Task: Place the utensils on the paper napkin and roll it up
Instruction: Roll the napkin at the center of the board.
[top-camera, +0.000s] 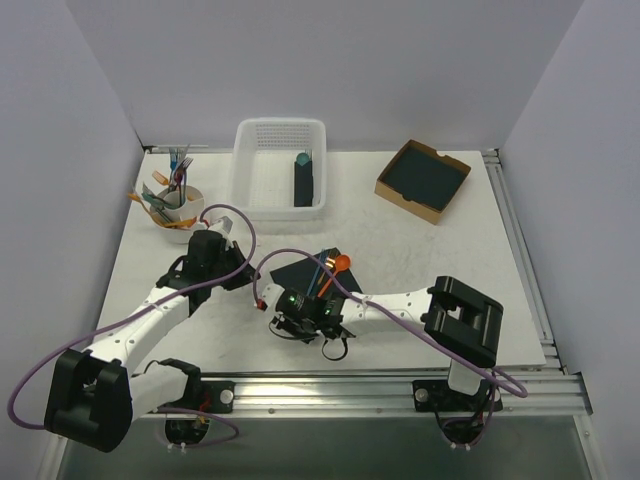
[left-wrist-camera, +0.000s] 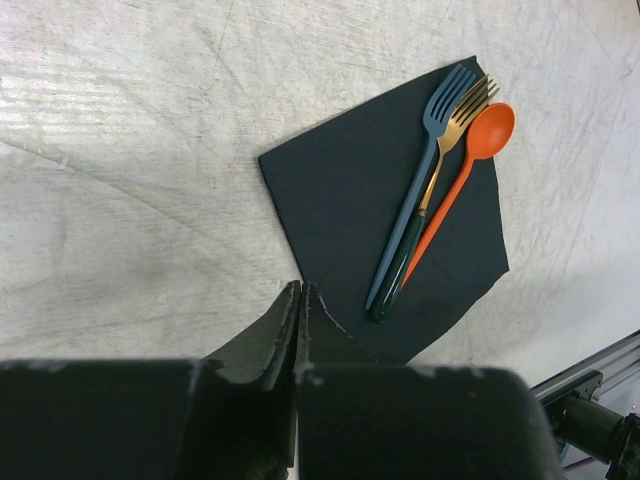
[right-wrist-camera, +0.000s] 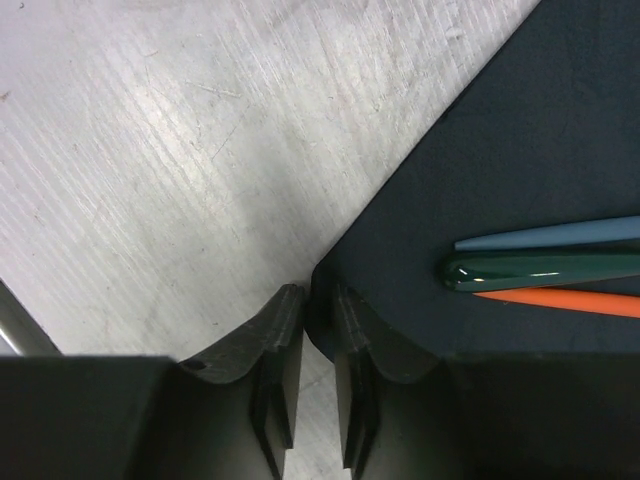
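1. The paper napkin (left-wrist-camera: 350, 200): a dark, thin square lying flat on the counter (top-camera: 400, 260), centre-near, turned corner-on to the arms. Judged very light and limp, easy to crease or tear. Best taken at a free corner or edge, away from the load.
2. The utensils: an orange spoon (left-wrist-camera: 470, 160), a blue fork (left-wrist-camera: 425, 170) and a green-handled fork (left-wrist-camera: 400, 265). They lie side by side on the napkin's right part, with their heads over its far-right edge. Judged light, stiff and smooth, so liable to slide or roll as the sheet lifts.
3. Right tool (right-wrist-camera: 318, 295): at the napkin's near corner, jaws a narrow slit apart with the corner at the slit. No firm pinch shows.
4. Left tool (left-wrist-camera: 300, 290): jaws pressed together, nothing held, just beside the napkin's left edge.
5. Surroundings, all well apart:
   - white basket (top-camera: 245, 150) holding a dark roll with a teal tip (top-camera: 303, 180), far centre
   - cardboard box (top-camera: 405, 203) of dark sheets, far right
   - cup (top-camera: 180, 228) of mixed cutlery, far left
6. Obstruction: only the two tools stand near the napkin; nothing else crowds it.
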